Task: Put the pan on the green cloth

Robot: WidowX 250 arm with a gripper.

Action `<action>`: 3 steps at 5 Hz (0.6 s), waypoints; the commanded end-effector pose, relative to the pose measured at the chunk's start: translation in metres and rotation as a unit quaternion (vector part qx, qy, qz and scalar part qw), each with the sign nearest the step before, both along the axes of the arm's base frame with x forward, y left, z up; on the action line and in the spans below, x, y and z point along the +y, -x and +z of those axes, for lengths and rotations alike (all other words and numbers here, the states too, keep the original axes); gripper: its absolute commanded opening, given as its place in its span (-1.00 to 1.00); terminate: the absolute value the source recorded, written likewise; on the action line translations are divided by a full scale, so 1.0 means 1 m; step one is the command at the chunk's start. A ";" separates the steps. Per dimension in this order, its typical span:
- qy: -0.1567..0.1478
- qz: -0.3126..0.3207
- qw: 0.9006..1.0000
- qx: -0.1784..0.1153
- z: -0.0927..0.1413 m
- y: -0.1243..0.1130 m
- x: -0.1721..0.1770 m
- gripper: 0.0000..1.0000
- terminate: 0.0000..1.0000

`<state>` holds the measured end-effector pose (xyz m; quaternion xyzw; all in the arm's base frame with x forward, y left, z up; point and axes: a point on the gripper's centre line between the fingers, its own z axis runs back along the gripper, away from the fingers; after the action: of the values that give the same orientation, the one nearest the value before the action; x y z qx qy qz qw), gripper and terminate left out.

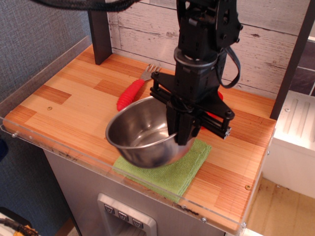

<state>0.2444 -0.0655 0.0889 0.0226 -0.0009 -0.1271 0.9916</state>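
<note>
No text, label, brand or number can be read on anything here, only cup-like signs on the three front buttons.

Count, single view, worktop as clock face:
- 1 pan, steel, approx centre, toward 6.
- 1 green cloth, under/behind pan, approx 5 o'clock.
- 1 fork, red handle, approx 11–12 o'clock.
- 1 red bell pepper, mostly hidden behind arm, approx 2 o'clock; only slivers seen.
- 1 robot arm w/ 1 gripper, at pan's rim on 3 o'clock side.
- 2 dark posts, approx 11 and 2 o'clock, back edge.
</note>
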 end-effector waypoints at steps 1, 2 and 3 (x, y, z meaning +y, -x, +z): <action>-0.006 -0.007 0.999 0.043 -0.002 0.008 0.008 1.00 -1.00; 0.005 -0.020 0.999 0.041 0.004 0.007 0.005 1.00 -1.00; 0.039 -0.021 0.999 0.018 0.022 0.003 0.000 1.00 -1.00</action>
<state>0.2475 -0.0737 0.0962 -0.0180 0.0373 -0.1479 0.9881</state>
